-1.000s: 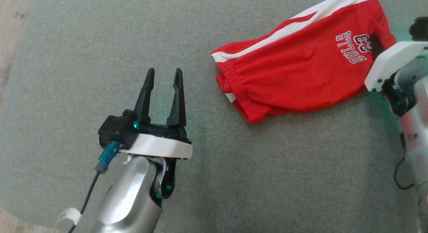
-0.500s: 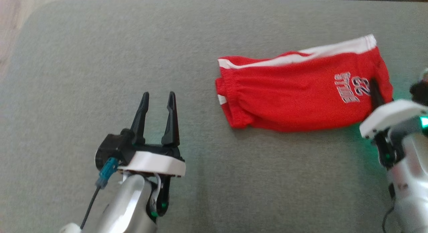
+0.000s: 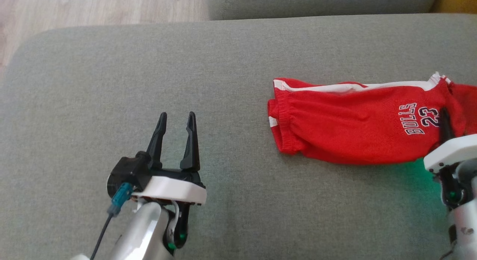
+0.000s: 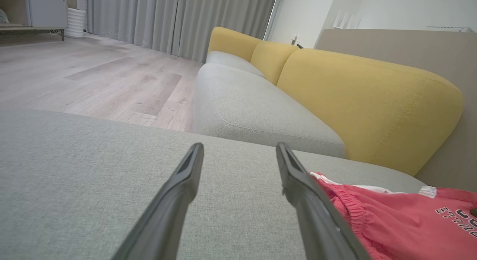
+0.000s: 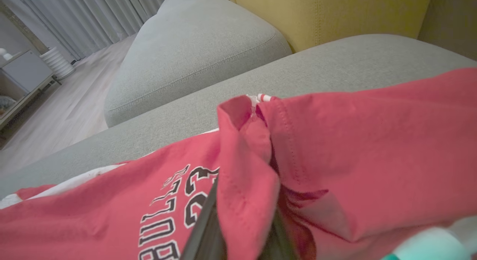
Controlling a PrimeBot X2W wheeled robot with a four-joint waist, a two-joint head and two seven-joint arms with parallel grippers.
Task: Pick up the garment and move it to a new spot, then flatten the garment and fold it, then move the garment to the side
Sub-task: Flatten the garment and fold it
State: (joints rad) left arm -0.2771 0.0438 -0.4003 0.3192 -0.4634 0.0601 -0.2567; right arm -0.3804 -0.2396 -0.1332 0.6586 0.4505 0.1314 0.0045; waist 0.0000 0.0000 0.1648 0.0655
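The garment (image 3: 350,129) is a pair of red shorts with a white side stripe and "BULLS 23" print. It lies lengthwise on the right half of the grey seat cushion (image 3: 223,66). My right gripper (image 3: 443,122) is near its middle, shut on a raised fold of the red fabric (image 5: 246,185); the cloth hides the fingertips. My left gripper (image 3: 176,118) hovers open over bare cushion well left of the shorts, with nothing between its fingers (image 4: 186,178). In the left wrist view the elastic waistband of the garment (image 4: 391,215) lies just right of the right finger.
Wooden floor (image 3: 93,6) lies beyond the cushion's rounded left and far edges. A second grey cushion (image 4: 253,110) adjoins at the back, with yellow backrests (image 4: 365,103) behind. Curtains (image 4: 167,21) and a low cabinet (image 4: 33,10) stand across the room.
The head camera has tilted up, bringing floor and the far cushion into view. My right gripper has dragged the garment rightward, away from the left gripper, turning it more level. The left gripper stays open.
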